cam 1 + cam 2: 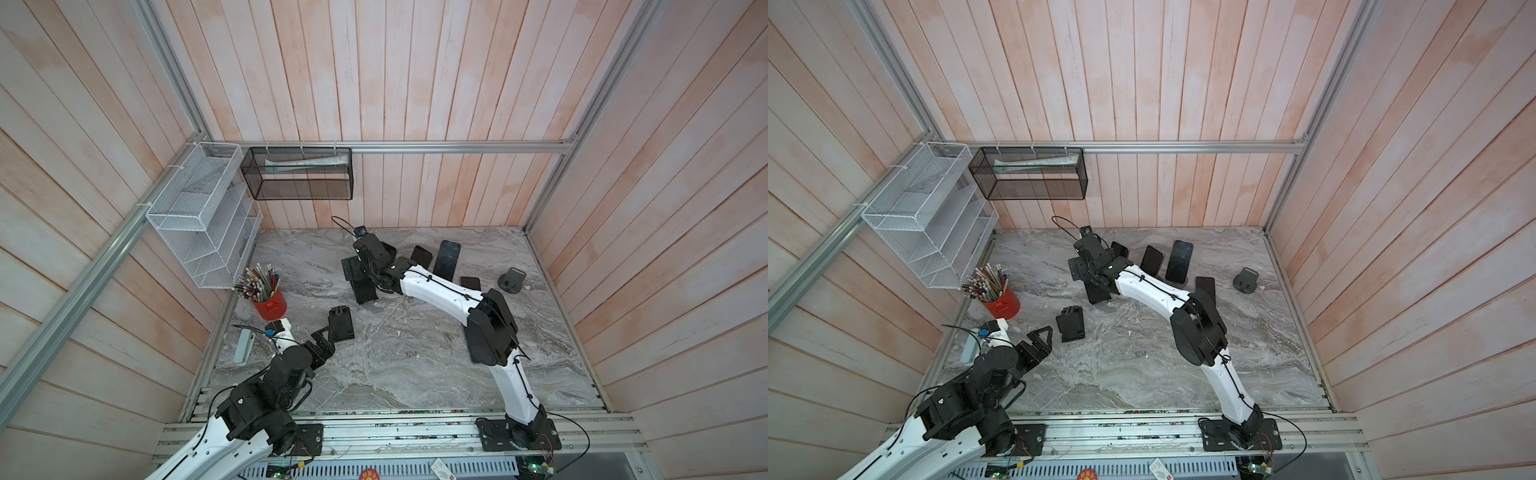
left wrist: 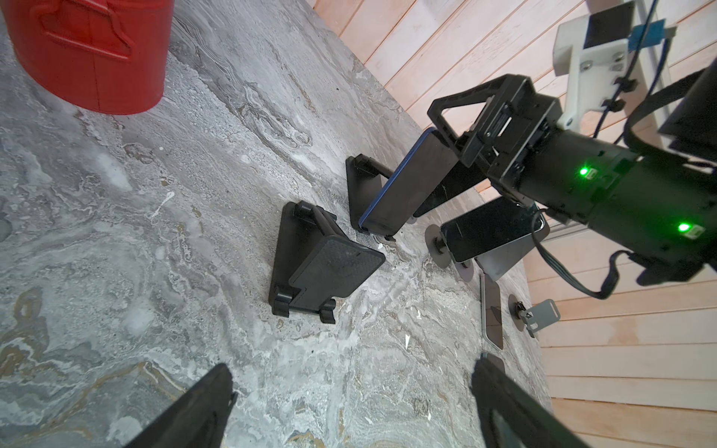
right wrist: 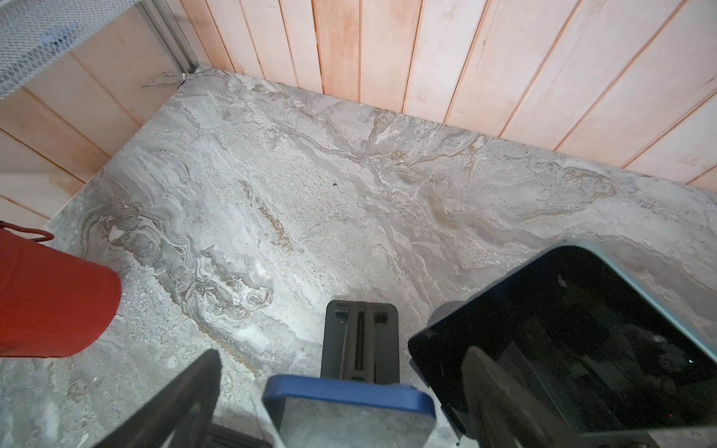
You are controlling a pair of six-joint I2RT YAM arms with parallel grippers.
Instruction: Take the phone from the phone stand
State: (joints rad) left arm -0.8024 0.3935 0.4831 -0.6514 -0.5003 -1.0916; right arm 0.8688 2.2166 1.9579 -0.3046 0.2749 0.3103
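No text can be read — a round red sticker (image 1: 370, 475) at the front edge carries yellow characters, cut off and too small; the white tag (image 1: 441, 468) near it is blurred.

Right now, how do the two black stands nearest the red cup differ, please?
The front stand is empty; the rear stand holds a blue-cased phone. The open left gripper hangs clear of the front stand; the open right gripper straddles the rear stand's phone. Both are black.

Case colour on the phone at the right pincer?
Blue case, clearest in the right wrist view.
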